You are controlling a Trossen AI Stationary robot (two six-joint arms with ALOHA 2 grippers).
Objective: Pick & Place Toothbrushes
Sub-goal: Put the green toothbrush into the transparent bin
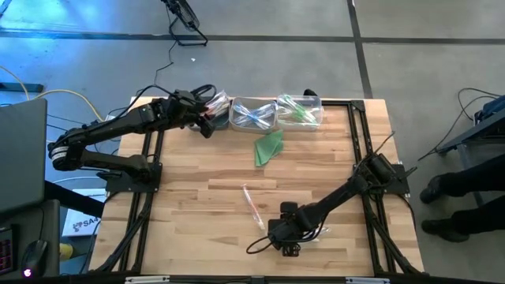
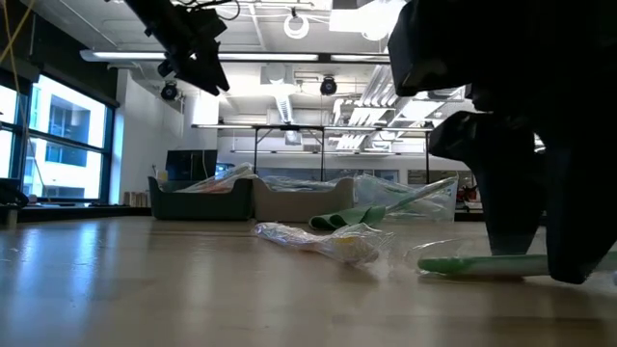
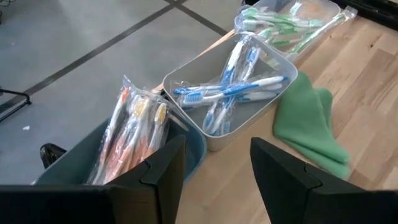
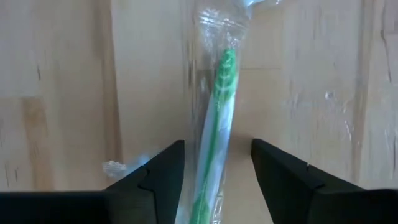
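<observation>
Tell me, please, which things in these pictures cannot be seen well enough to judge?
- Right wrist view: the green wrapped toothbrush runs off the bottom edge between the open right gripper; its lower end is cut off.
- High view: the right gripper is hidden under its own arm.
- Low view: the bins are far off; their contents are unclear.
- Left wrist view: the orange toothbrushes are partly hidden by the left gripper.

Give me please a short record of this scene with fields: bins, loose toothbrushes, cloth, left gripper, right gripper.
bins: three at the table's far edge, holding orange toothbrushes, blue toothbrushes and green toothbrushes
loose toothbrushes: wrapped pink toothbrush on the table; wrapped green toothbrush under the right arm
cloth: green cloth, beside the bins
left gripper: open, above the orange bin
right gripper: open, fingers on either side of the green toothbrush
</observation>
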